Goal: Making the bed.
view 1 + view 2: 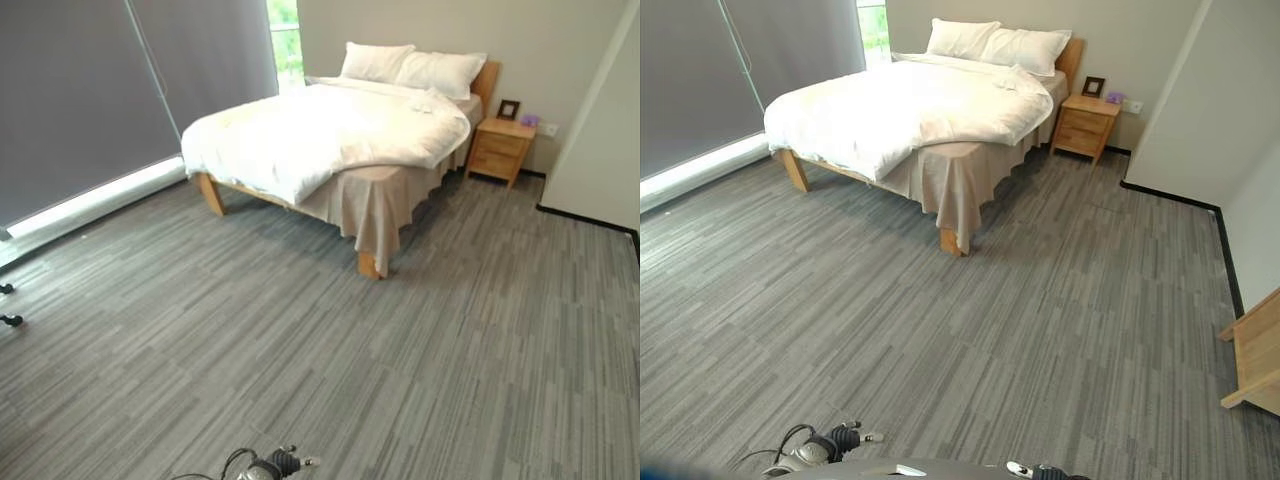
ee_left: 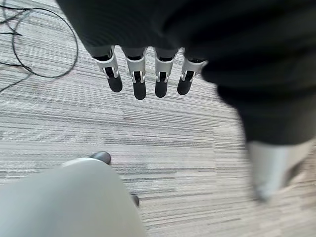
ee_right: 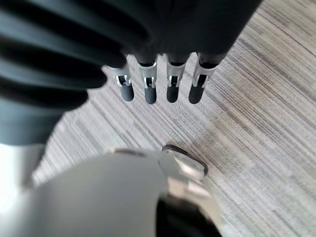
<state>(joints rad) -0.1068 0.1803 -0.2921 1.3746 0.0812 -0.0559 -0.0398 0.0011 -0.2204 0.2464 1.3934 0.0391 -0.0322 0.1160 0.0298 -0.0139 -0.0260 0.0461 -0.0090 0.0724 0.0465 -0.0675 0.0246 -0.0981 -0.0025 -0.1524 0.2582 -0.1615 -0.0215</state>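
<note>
Wooden-framed bed (image 1: 212,192) stands well across the room on grey striped carpet floor (image 1: 330,360), head end against the beige wall. A white rumpled duvet (image 1: 320,135) covers most of it, bunched and hanging over the near foot corner on the window side, lying crooked. Beige bed skirt sheet (image 1: 375,205) shows below it at the near corner, draping almost to the floor. Two white pillows (image 1: 1000,45) sit side by side at the headboard. Small light-wood nightstand (image 1: 1085,127) just beside the bed's head end, with a dark picture frame (image 1: 1093,87) and a small purple item (image 1: 1114,98) on top. Dark grey roller blinds (image 1: 90,95) cover the window wall beside the bed.

Left hand (image 2: 148,74) hangs over the carpet, fingers straight and relaxed, holding nothing. Right hand (image 3: 163,84) the same: fingers straight, slightly apart, empty, over bare carpet. Both well apart from the bed.
</note>
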